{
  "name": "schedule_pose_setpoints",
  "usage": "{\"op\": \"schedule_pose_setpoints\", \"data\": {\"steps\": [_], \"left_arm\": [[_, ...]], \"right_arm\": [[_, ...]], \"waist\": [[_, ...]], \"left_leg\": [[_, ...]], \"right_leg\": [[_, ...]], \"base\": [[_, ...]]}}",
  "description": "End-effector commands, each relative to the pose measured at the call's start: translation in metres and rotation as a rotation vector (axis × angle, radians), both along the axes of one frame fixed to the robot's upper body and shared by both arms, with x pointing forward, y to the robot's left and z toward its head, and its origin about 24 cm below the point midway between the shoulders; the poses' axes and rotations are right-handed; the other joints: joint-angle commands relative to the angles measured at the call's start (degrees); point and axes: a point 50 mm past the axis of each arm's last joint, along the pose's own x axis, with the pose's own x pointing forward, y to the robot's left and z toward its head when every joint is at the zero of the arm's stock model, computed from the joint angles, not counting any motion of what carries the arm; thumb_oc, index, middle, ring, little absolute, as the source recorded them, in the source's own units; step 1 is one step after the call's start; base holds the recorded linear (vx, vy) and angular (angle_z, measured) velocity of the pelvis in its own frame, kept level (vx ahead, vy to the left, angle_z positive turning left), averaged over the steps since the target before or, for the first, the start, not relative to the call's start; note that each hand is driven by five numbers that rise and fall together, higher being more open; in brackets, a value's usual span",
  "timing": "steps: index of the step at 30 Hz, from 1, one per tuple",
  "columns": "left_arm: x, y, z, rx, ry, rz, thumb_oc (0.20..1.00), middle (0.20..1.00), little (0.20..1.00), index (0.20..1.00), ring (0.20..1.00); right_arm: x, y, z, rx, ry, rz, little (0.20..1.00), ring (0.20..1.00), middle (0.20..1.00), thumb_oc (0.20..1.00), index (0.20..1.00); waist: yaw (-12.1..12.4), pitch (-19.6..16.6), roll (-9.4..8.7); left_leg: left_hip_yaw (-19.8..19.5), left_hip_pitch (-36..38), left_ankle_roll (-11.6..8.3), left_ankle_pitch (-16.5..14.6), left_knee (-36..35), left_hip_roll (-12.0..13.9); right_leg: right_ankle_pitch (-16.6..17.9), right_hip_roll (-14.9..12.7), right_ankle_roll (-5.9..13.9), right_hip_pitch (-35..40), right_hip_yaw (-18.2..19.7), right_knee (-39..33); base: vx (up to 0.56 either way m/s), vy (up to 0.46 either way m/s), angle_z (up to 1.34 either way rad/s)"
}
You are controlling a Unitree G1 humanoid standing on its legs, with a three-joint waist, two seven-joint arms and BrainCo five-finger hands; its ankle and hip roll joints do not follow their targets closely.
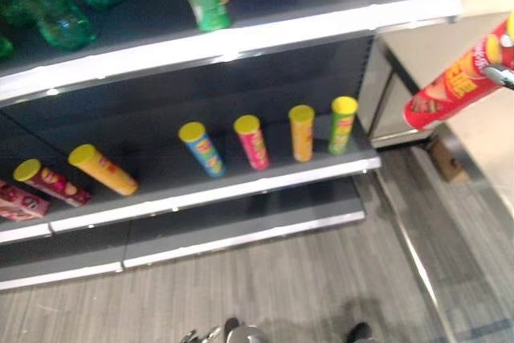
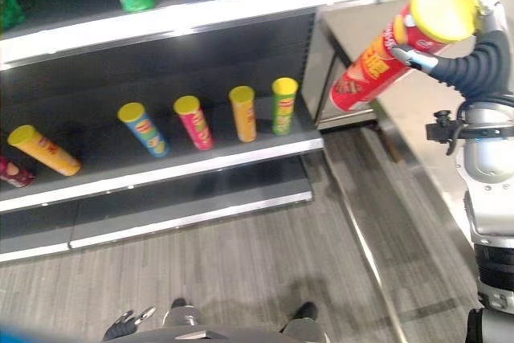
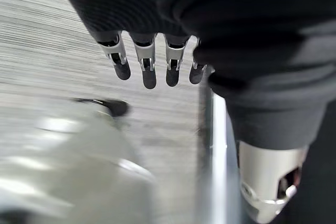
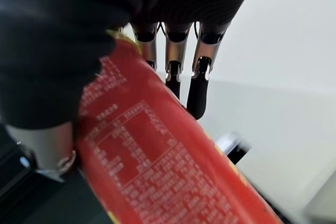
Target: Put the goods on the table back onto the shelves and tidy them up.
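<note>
Right hand (image 2: 470, 18) fingers (image 4: 197, 90) curl round the tilted red can (image 2: 377, 62); left hand (image 3: 152, 66) fingers relaxed.

Right arm is up high at the right side, forearm standing near vertical and the wrist bent over toward the shelving. Right hand (image 2: 462, 18) has its fingers (image 4: 198, 85) curled round a red chips can (image 2: 385, 54), with the thumb on the other side of it; the can sits tilted in the grip, yellow lid end up by the palm, bottom end pointing down and left. Left arm hangs low, near the bottom edge of the head views. Left hand (image 3: 152, 61) is pointing down at the floor, fingers (image 3: 148, 72) straight and relaxed in a row, nothing in them.
</note>
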Motion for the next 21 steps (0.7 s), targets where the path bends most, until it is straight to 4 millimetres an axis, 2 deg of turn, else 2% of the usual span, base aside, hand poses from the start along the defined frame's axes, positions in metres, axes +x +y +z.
{"op": "schedule_pose_setpoints", "data": {"steps": [1, 2, 3, 4, 5, 6, 7, 8, 9, 10, 11, 12, 13, 14, 15, 16, 17, 18, 19, 20, 21], "left_arm": [[0.006, 0.030, 0.012, 0.102, -0.034, -0.048, 1.000, 1.000, 1.000, 1.000, 1.000], [0.005, 0.030, 0.011, 0.100, -0.030, -0.047, 1.000, 1.000, 1.000, 1.000, 1.000], [0.004, 0.031, 0.011, 0.103, -0.020, -0.065, 1.000, 1.000, 1.000, 1.000, 1.000], [0.005, 0.031, 0.011, 0.105, -0.020, -0.067, 1.000, 1.000, 1.000, 1.000, 1.000], [0.008, 0.033, 0.012, 0.115, -0.022, -0.082, 1.000, 1.000, 1.000, 1.000, 1.000], [0.016, 0.039, 0.016, 0.148, -0.024, -0.135, 1.000, 1.000, 1.000, 1.000, 1.000], [0.019, 0.043, 0.018, 0.161, -0.030, -0.146, 1.000, 1.000, 1.000, 1.000, 1.000], [0.022, 0.045, 0.020, 0.176, -0.032, -0.165, 1.000, 1.000, 1.000, 1.000, 1.000], [0.023, 0.046, 0.020, 0.178, -0.032, -0.167, 1.000, 1.000, 1.000, 1.000, 1.000], [0.026, 0.047, 0.022, 0.190, -0.034, -0.188, 1.000, 1.000, 1.000, 1.000, 1.000], [0.031, 0.045, 0.022, 0.190, -0.043, -0.217, 1.000, 1.000, 1.000, 1.000, 1.000], [0.031, 0.045, 0.022, 0.191, -0.044, -0.218, 1.000, 1.000, 1.000, 1.000, 1.000], [0.036, 0.043, 0.024, 0.190, -0.056, -0.252, 1.000, 1.000, 1.000, 1.000, 1.000], [0.036, 0.042, 0.024, 0.187, -0.055, -0.268, 1.000, 1.000, 1.000, 1.000, 1.000], [0.036, 0.042, 0.024, 0.187, -0.055, -0.268, 1.000, 1.000, 1.000, 1.000, 1.000], [0.035, 0.041, 0.023, 0.182, -0.047, -0.280, 1.000, 1.000, 1.000, 1.000, 1.000], [0.035, 0.041, 0.023, 0.182, -0.047, -0.280, 1.000, 1.000, 1.000, 1.000, 1.000], [0.036, 0.039, 0.022, 0.171, -0.041, -0.274, 1.000, 1.000, 1.000, 1.000, 1.000], [0.036, 0.039, 0.022, 0.172, -0.041, -0.272, 1.000, 1.000, 1.000, 1.000, 1.000], [0.039, 0.036, 0.021, 0.163, -0.046, -0.265, 1.000, 1.000, 1.000, 1.000, 1.000], [0.042, 0.035, 0.022, 0.164, -0.053, -0.268, 1.000, 1.000, 1.000, 1.000, 1.000]], "right_arm": [[-0.010, 0.016, 0.026, -0.071, -0.137, 0.059, 0.200, 0.200, 0.200, 0.200, 0.200], [-0.011, 0.015, 0.025, -0.059, -0.137, 0.055, 0.200, 0.200, 0.200, 0.200, 0.200], [-0.013, 0.011, 0.021, -0.042, -0.143, 0.026, 0.200, 0.200, 0.200, 0.200, 0.200], [-0.014, 0.010, 0.021, -0.040, -0.143, 0.023, 0.200, 0.200, 0.200, 0.200, 0.200], [-0.015, 0.008, 0.017, -0.028, -0.142, 0.003, 0.200, 0.200, 0.200, 0.200, 0.200], [-0.017, -0.001, 0.004, 0.001, -0.109, -0.059, 0.200, 0.200, 0.200, 0.200, 0.200], [-0.016, -0.004, -0.001, 0.005, -0.090, -0.087, 0.200, 0.200, 0.200, 0.200, 0.200], [-0.018, -0.006, -0.005, 0.008, -0.082, -0.104, 0.200, 0.200, 0.200, 0.200, 0.200], [-0.019, -0.006, -0.005, 0.009, -0.082, -0.106, 0.200, 0.200, 0.200, 0.200, 0.200], [-0.021, -0.008, -0.008, 0.010, -0.070, -0.118, 0.200, 0.200, 0.200, 0.200, 0.200], [-0.024, -0.014, -0.011, 0.026, -0.069, -0.144, 0.200, 0.200, 0.200, 0.200, 0.200], [-0.025, -0.014, -0.011, 0.026, -0.070, -0.145, 0.200, 0.200, 0.200, 0.200, 0.200], [-0.026, -0.016, -0.013, 0.042, -0.067, -0.144, 0.200, 0.200, 0.200, 0.200, 0.200], [-0.025, -0.015, -0.012, 0.049, -0.069, -0.128, 0.200, 0.200, 0.200, 0.200, 0.200], [-0.026, -0.015, -0.012, 0.050, -0.070, -0.128, 0.200, 0.200, 0.200, 0.200, 0.200], [-0.025, -0.013, -0.013, 0.053, -0.066, -0.109, 0.200, 0.200, 0.200, 0.200, 0.200], [-0.025, -0.013, -0.013, 0.053, -0.066, -0.109, 0.200, 0.200, 0.200, 0.200, 0.200], [-0.022, -0.007, -0.017, 0.065, -0.039, -0.047, 0.200, 0.200, 0.200, 0.200, 0.200], [-0.021, -0.007, -0.017, 0.065, -0.039, -0.045, 0.200, 0.200, 0.200, 0.200, 0.200], [-0.017, 0.001, -0.023, 0.050, -0.002, -0.003, 0.200, 0.200, 0.200, 0.200, 0.200], [-0.014, 0.004, -0.026, 0.038, 0.018, 0.012, 0.200, 0.200, 0.200, 0.200, 0.200]], "waist": [[2.0, -4.4, -1.70], [2.0, -4.6, -1.71], [1.9, -4.5, -1.90], [2.1, -4.4, -2.18], [2.4, -4.0, -2.86], [2.9, -3.3, -4.12], [2.5, -3.2, -4.49], [1.7, -3.0, -5.08], [1.7, -3.0, -5.35], [0.2, -2.4, -5.54], [-2.8, -1.6, -5.86], [-2.4, -1.7, -6.05], [-3.6, -1.4, -5.61], [-3.7, -1.5, -5.52], [-3.8, -1.6, -5.56], [-4.1, -1.6, -5.58], [-4.1, -1.7, -5.59], [-4.9, -1.0, -6.38], [-4.9, -1.0, -6.31], [-5.1, -0.3, -6.92], [-5.3, 0.2, -7.16]], "left_leg": [[-2.3, -1.4, -0.98, 6.1, 0.6, 5.7], [-1.2, -1.4, -0.98, 2.7, 0.6, 5.3], [0.1, -1.3, 0.02, -3.4, 0.4, 4.0], [0.2, -1.3, 0.27, -3.8, 0.8, 3.6], [0.1, -1.8, 1.14, -6.1, 1.3, 2.2], [-1.3, -2.2, 3.17, -8.5, -1.0, -2.5], [-1.7, -2.5, 3.93, -9.5, -1.4, -4.1], [-2.8, -2.9, 5.23, -10.3, -1.5, -5.6], [-2.8, -3.0, 5.43, -10.3, -1.5, -5.9], [-3.8, -3.0, 6.42, -10.7, -1.5, -7.2], [-5.8, -2.9, 8.21, -9.9, -1.5, -10.0], [-5.4, -3.0, 8.29, -9.8, -1.5, -10.2], [-6.3, -2.5, 9.48, -9.5, -1.5, -11.4], [-6.5, -2.5, 9.87, -9.3, -1.5, -11.7], [-6.5, -2.7, 9.88, -9.1, -1.5, -11.8], [-6.7, -2.8, 10.22, -8.9, -1.5, -12.2], [-6.7, -2.9, 10.22, -8.9, -1.5, -12.2], [-7.2, -3.1, 11.05, -8.4, -1.5, -14.3], [-7.1, -3.0, 10.97, -8.5, -1.5, -14.2], [-7.3, -3.2, 11.13, -8.6, -1.5, -15.6], [-7.3, -3.3, 11.16, -8.8, -1.4, -16.0]], "right_leg": [[-2.5, 3.3, 5.23, -4.4, 3.5, -8.1], [-1.5, 2.3, 5.83, -4.5, 3.5, -8.0], [0.9, -0.4, 7.17, -4.8, 3.4, -7.8], [1.0, -0.8, 7.28, -4.8, 3.5, -7.8], [2.1, -2.4, 7.72, -5.0, 3.5, -7.4], [6.1, -6.4, 8.11, -4.4, 3.3, -7.1], [6.7, -7.4, 8.11, -4.5, 3.9, -6.5], [6.9, -7.9, 8.11, -4.7, 6.2, -5.6], [6.8, -8.3, 8.11, -4.9, 6.4, -5.2], [6.8, -7.8, 8.11, -6.0, 11.6, -2.9], [3.9, -3.6, 6.93, -8.2, 22.0, -0.9], [3.8, -3.8, 6.90, -8.9, 22.6, -0.5], [-2.2, 2.8, 5.62, -9.5, 27.3, 1.2], [-4.0, 5.0, 4.98, -9.2, 27.3, 1.5], [-3.9, 5.0, 4.87, -9.3, 27.2, 1.5], [-5.5, 7.4, 3.82, -9.5, 27.1, 1.8], [-5.5, 7.4, 3.81, -9.5, 27.0, 1.8], [-7.6, 15.2, 1.48, -10.9, 28.8, 0.5], [-7.5, 15.4, 1.40, -10.8, 28.8, 0.3], [-6.9, 18.7, 0.83, -12.1, 29.6, -1.4], [-6.2, 19.4, 0.67, -12.1, 29.9, -2.7]], "base": [[-0.04, 0.371, 0.73], [-0.10, 0.650, 0.38], [-0.06, 0.398, 0.62], [-0.09, 0.430, 0.61], [-0.16, 0.599, 0.74], [-0.20, 0.718, 0.17], [-0.16, 0.719, 0.38], [-0.04, 0.271, 0.58], [0.02, 0.283, 1.01], [0.03, 0.406, 0.96], [0.02, 0.402, 0.60], [0.04, 0.462, 0.42], [0.05, 0.254, 0.34], [0.05, 0.249, 0.27], [0.01, 0.089, 0.18], [-0.01, 0.043, 0.06], [0.02, 0.153, -0.01], [0.02, 0.103, -0.07], [0.02, 0.135, 0.04], [0.01, 0.033, 0.17], [0.03, 0.022, 0.08]]}}
